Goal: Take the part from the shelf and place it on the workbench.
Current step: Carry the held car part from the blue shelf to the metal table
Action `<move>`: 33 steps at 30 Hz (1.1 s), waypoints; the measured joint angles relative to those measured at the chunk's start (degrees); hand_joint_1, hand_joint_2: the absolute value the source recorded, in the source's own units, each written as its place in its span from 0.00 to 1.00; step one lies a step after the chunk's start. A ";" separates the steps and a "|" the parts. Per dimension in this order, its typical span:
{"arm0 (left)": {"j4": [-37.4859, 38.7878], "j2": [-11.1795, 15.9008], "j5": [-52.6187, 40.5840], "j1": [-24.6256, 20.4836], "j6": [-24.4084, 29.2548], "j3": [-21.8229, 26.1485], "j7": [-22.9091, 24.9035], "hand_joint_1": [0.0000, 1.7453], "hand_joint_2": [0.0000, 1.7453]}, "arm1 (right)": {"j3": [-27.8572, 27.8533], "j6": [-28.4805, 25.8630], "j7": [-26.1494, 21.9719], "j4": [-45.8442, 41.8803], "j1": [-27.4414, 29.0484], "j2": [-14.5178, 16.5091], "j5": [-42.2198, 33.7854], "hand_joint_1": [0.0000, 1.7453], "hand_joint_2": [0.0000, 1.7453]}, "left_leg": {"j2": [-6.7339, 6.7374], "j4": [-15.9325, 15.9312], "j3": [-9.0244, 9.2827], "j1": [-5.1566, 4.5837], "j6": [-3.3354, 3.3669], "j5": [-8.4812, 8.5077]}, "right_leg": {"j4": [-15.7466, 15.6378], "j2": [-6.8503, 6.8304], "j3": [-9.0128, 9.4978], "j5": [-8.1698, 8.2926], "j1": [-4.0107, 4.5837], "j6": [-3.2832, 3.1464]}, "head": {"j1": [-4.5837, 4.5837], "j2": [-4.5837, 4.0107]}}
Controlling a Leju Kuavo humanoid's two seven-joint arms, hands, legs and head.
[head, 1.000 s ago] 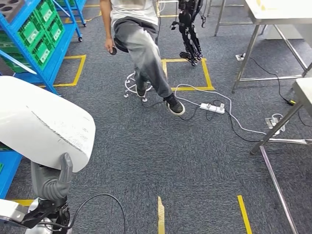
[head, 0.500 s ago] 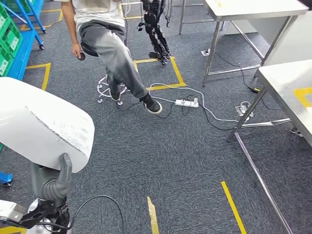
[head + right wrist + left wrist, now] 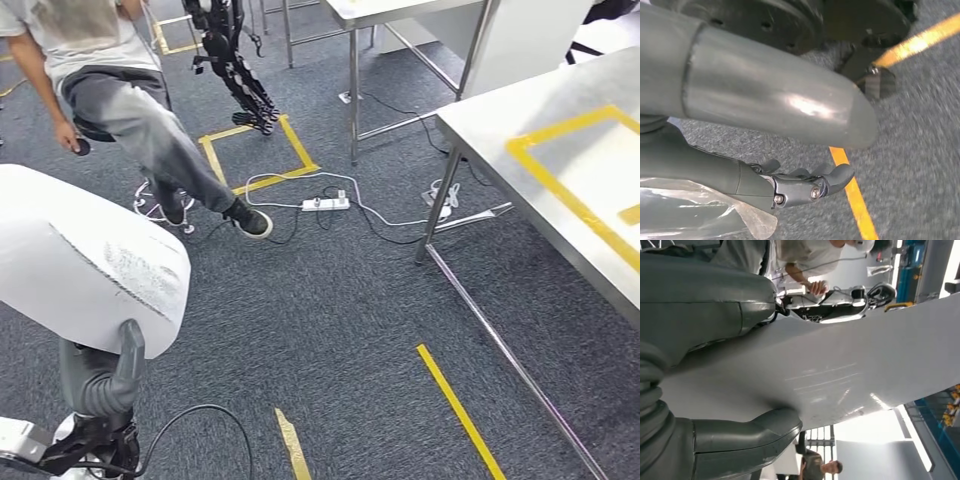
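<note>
The floor is dark grey carpet (image 3: 332,330) marked with strips of yellow tape (image 3: 460,412); at the right of the head view stands the workbench (image 3: 543,190), a pale steel-topped table on thin metal legs, with a yellow taped outline on its surface; a second table (image 3: 392,10) stands farther back; between them a white power strip (image 3: 326,203) and its trailing cables lie on the carpet; a person (image 3: 121,90) in grey trousers and a dark shoe sits on a stool at the upper left, and near them the dark legs of another robot (image 3: 234,60) stand at the corner of a yellow taped square; the part (image 3: 83,260), a large, smooth white curved panel, is at the lower left of the head view, up off the floor and well apart from the workbench; its long axis runs roughly sideways across the robot's front, its rounded end pointing toward the workbench side; the left hand (image 3: 708,365) holds the part from below, with the thick grey thumb (image 3: 745,435) pressed on one face and the fingers (image 3: 708,300) flat against the other, so the panel is clamped between them; the right hand (image 3: 798,185) hangs over the carpet near a yellow line, its fingers lightly curled, close together and holding nothing.
</note>
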 joint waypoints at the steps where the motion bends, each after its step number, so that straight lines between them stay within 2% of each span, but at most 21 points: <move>1: -0.02 0.02 0.00 0.21 0.04 0.19 0.00 1.00 1.00 | 0.01 -0.03 0.00 0.00 -0.07 0.00 0.03 0.00 0.00 | -0.65 3.71 -1.82 0.00 0.03 -1.39 | 0.01 0.87 0.01 0.00 0.08 -0.17 | -0.04 0.00; 2: -0.02 0.03 0.00 0.36 0.07 0.36 0.00 1.00 1.00 | 0.01 -0.03 0.01 0.00 -0.06 0.00 0.08 0.00 0.00 | -0.95 6.19 -3.17 -0.01 0.08 -1.87 | 0.03 1.76 0.06 0.00 0.16 -0.24 | -0.07 0.00; 3: -0.02 0.05 0.00 0.42 0.07 0.48 0.00 1.00 1.00 | 0.01 -0.03 0.04 0.00 0.00 0.01 0.16 0.00 0.00 | -1.10 6.65 -3.66 -0.01 0.18 -1.16 | 0.05 2.64 0.13 0.00 0.23 -0.25 | -0.05 0.00; 5: -0.09 0.07 0.00 0.48 0.07 0.66 0.00 1.00 1.00 | 0.01 -0.02 0.16 0.00 0.09 0.03 0.39 0.00 0.00 | -1.87 1.62 -1.90 0.01 0.51 2.99 | 0.13 4.37 0.35 -0.01 0.26 -0.23 | -0.05 0.00; 7: -0.30 0.07 0.00 0.56 0.05 0.80 0.00 1.00 1.00 | 0.01 -0.02 0.28 0.00 0.00 0.08 0.56 0.00 0.00 | -4.45 -5.25 0.75 0.19 0.82 6.23 | 0.37 5.96 0.26 -0.05 0.33 0.03 | -0.03 0.00; 9: -0.55 0.07 0.00 0.71 0.02 0.94 0.01 1.00 1.00 | 0.01 -0.02 0.33 0.00 -0.05 0.12 0.61 0.00 0.00 | -5.96 -8.06 1.71 0.20 0.95 6.62 | 0.54 7.24 -0.36 0.12 0.19 0.71 | 0.00 0.00; 10: -0.67 0.06 0.00 0.75 -0.01 0.98 0.02 1.00 1.00 | 0.01 -0.02 0.34 0.00 0.02 0.13 0.62 0.00 0.00 | -5.55 -8.45 1.79 0.13 1.07 6.59 | 0.51 7.85 -0.70 0.28 0.02 1.12 | 0.01 0.00; 11: -0.75 0.04 0.00 0.74 -0.04 1.01 0.02 1.00 1.00 | 0.01 -0.02 0.37 0.00 0.13 0.13 0.62 0.00 0.00 | -4.89 -8.59 1.80 0.12 1.35 6.75 | 0.53 8.04 -1.05 0.33 -0.14 1.46 | 0.00 0.00; 12: -0.81 0.01 0.00 0.73 -0.07 1.02 0.02 1.00 1.00 | 0.01 -0.02 0.39 0.00 0.24 0.13 0.62 0.00 0.00 | -4.19 -8.87 1.90 0.14 1.67 6.93 | 1.01 7.24 -1.49 -0.02 -0.12 1.71 | 0.07 0.00; 14: -0.91 -0.03 0.00 0.80 -0.11 1.09 0.01 1.00 1.00 | 0.01 -0.02 0.44 0.00 0.16 0.13 0.62 0.00 0.00 | -2.55 -9.35 2.08 0.19 2.25 7.19 | 5.03 3.97 -3.69 -2.39 0.06 2.07 | 0.31 0.00; 16: -0.98 -0.04 -0.01 0.95 -0.17 1.16 0.01 1.00 1.00 | 0.02 -0.02 0.44 0.00 0.00 0.13 0.62 0.00 0.00 | -0.85 -9.37 2.05 0.00 2.49 7.14 | 12.17 1.32 -7.16 -5.66 0.09 2.42 | 0.47 0.00; 18: -0.98 -0.04 -0.03 0.98 -0.32 1.20 0.02 1.00 1.00 | 0.03 -0.01 0.44 0.00 0.06 0.13 0.65 0.00 0.00 | 0.84 -9.36 2.04 -0.08 2.54 7.04 | 15.81 0.61 -8.86 -6.39 -0.10 2.72 | 0.46 0.00; 20: -0.98 -0.05 -0.09 0.95 -0.48 1.21 0.02 1.00 1.00 | 0.03 0.00 0.44 0.00 0.15 0.13 0.69 0.00 0.00 | 2.31 -9.34 2.18 -0.07 2.39 6.88 | 11.12 -0.29 -6.14 -3.49 -0.27 2.83 | 0.47 0.00; 22: -0.98 -0.08 -0.22 0.91 -0.57 1.21 0.02 1.00 1.00 | 0.03 -0.01 0.40 0.00 -0.02 0.13 0.81 0.00 0.00 | 3.57 -9.23 2.45 -0.25 1.91 6.57 | 3.46 -2.85 -1.78 -1.01 -0.10 2.61 | 0.45 0.00; 23: -0.98 -0.08 -0.32 0.88 -0.62 1.22 0.02 1.00 1.00 | 0.04 -0.02 0.37 0.00 -0.14 0.13 0.89 0.00 0.00 | 4.12 -9.16 2.57 -0.39 1.62 6.42 | 1.22 -3.67 -0.48 -0.57 0.06 2.33 | 0.40 0.00; 24: -0.98 -0.08 -0.42 0.83 -0.65 1.22 0.02 1.00 1.00 | 0.04 -0.02 0.34 0.00 -0.23 0.13 0.94 0.00 0.00 | 4.63 -9.12 2.68 -0.51 1.32 6.32 | 0.39 -4.01 -0.01 -0.65 0.26 2.01 | 0.35 0.00; 26: -0.98 -0.08 -0.58 0.71 -0.70 1.23 0.02 1.00 1.00 | 0.05 -0.02 0.32 0.00 -0.17 0.13 1.01 0.00 0.00 | 5.62 -9.14 2.93 -0.46 0.72 6.13 | 0.30 -2.66 -0.04 -0.47 0.36 1.28 | 0.32 0.00; 28: -1.00 -0.09 -0.64 0.58 -0.73 1.23 0.03 1.00 1.00 | 0.06 -0.04 0.33 0.00 -0.04 0.14 1.05 0.00 0.00 | 4.07 -7.68 2.69 -0.17 0.12 4.76 | 0.04 -1.39 0.08 -0.22 0.20 0.61 | 0.17 0.00; 31: -1.01 -0.07 -0.66 0.71 -0.79 1.24 0.06 1.00 1.00 | 0.10 -0.09 0.34 0.00 -0.24 0.19 1.07 0.00 0.00 | -0.22 2.09 -1.46 0.03 -0.17 -0.47 | -0.07 0.75 0.18 -0.01 0.13 -0.14 | -0.24 0.00; 32: -1.00 -0.05 -0.68 0.77 -0.90 1.25 0.09 1.00 1.00 | 0.11 -0.10 0.34 0.00 -0.27 0.20 1.01 0.00 0.00 | -0.71 5.32 -3.03 0.02 -0.13 -1.54 | -0.05 1.58 0.19 0.00 0.21 -0.24 | -0.26 0.00; 33: -1.00 -0.04 -0.69 0.80 -1.04 1.25 0.13 1.00 1.00 | 0.11 -0.10 0.34 0.00 -0.23 0.23 0.90 0.00 0.00 | -0.95 6.87 -3.90 0.00 -0.03 -1.48 | -0.02 2.46 0.22 0.01 0.30 -0.27 | -0.28 0.00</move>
